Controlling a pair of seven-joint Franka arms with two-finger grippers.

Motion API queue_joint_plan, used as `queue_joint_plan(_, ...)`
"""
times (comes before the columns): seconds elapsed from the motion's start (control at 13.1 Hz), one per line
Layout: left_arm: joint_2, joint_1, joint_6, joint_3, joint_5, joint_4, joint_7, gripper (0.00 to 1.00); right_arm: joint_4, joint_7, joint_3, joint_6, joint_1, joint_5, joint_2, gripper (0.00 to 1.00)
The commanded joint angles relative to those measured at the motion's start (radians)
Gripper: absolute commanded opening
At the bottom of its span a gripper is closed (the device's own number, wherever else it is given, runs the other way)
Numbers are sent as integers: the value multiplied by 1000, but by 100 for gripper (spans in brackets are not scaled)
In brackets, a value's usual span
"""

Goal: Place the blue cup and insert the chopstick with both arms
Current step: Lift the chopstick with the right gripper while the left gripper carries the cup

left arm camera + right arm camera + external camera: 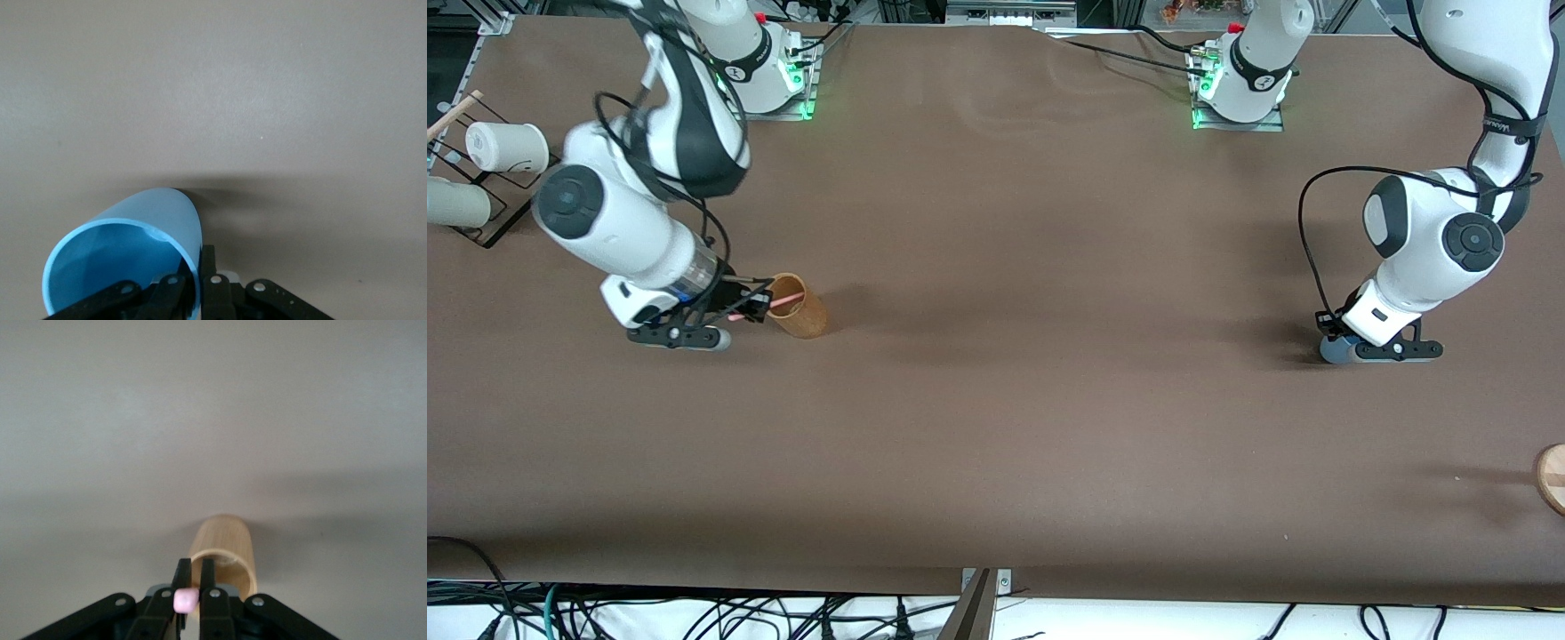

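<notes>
While my right gripper (pixel 751 307) pinches the chopstick (pixel 769 305) between closed fingers, the pink stick runs from my fingertips toward the mouth of the tan-brown holder (pixel 799 307), which stands just ahead of them at the right arm's end of the table. My left gripper (pixel 1343 342) sits low at the left arm's end, clamped on the wall of the blue cup (pixel 127 257), one finger inside the rim and one outside (the cup's open mouth faces my wrist camera). I judge both halves of the job to be mid-step: the cup is gripped but, as far as I can tell, not yet released, and the stick's tip is at or just inside the holder's rim. Next I would need to carry the stick away from the holder, then insert it in the blue cup once that is placed.
</notes>
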Motion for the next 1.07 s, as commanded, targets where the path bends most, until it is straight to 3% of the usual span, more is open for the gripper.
queue_joint_plan(0.0,-8,-13,-63,-15,11,65,4,0,175,-6,-1,-193,-4,-11,1,0)
queue_joint_plan(0.15,-8,-28,-136,-81,-23,128,-4,0,301,-9,-4,-317,-6,-28,7,0)
queue_joint_plan(0.31,3,-43,-188,-173,-197,177,-22,0,366,-10,-2,-408,-3,-69,10,0)
queue_joint_plan(0.38,23,-69,-192,-199,-224,199,-51,0,372,-10,-2,-422,-3,-74,8,0)
queue_joint_plan(0.69,93,-175,-218,-261,-233,291,-263,0,380,16,-7,-430,-9,-62,8,0)
queue_joint_plan(0.99,205,-351,-230,-259,-233,459,-511,0,380,45,2,-421,-4,-60,10,0)
